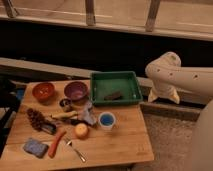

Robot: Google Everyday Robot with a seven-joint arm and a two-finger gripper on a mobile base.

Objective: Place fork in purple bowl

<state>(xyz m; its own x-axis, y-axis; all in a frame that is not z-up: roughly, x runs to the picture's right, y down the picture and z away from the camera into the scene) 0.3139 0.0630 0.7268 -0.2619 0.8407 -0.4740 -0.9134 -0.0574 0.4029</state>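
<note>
Silver fork [75, 149] lies near the front of the wooden table [120, 142], just beside an orange stick [56, 143] and well apart from the purple bowl [76, 90] at the back. Tool [163, 98] hangs right of the green tray [115, 74], wide open.

On the table [117, 144], the left-hand bowl [43, 91] and right-hand bowl [76, 90] sat side by side at the back, left of the tray [116, 76]. A cup [106, 120] stood before the tray. The fork [76, 149] lay near the front edge, just right of the stick [57, 143]. The gripper [164, 96] hung right of the tray, beyond the table.
</note>
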